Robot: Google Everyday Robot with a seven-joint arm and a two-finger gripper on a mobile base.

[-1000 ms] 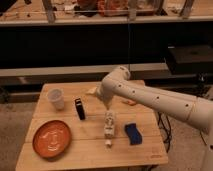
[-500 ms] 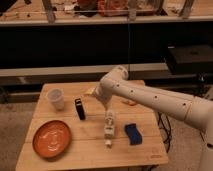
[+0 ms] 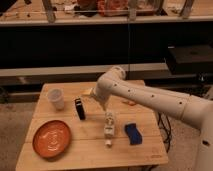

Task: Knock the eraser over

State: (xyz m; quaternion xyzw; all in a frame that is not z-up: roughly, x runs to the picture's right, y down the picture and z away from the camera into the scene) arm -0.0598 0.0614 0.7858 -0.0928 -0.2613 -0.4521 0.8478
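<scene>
The eraser [image 3: 80, 108] is a small black slab standing upright on the wooden table [image 3: 90, 150], just right of the clear plastic cup [image 3: 56, 98]. My gripper [image 3: 91, 93] is at the end of the white arm [image 3: 150, 97], low over the table's back middle. It is a short way right of the eraser and behind it, apart from it.
An orange plate [image 3: 51, 137] lies at the front left. A white box-shaped bottle [image 3: 109, 127] stands in the middle front, with a blue wavy-edged pad [image 3: 133, 134] to its right. A small orange item [image 3: 129, 102] lies behind them. Dark shelving runs behind the table.
The arm's end has shifted slightly left toward the eraser. The eraser still stands upright in the same spot.
</scene>
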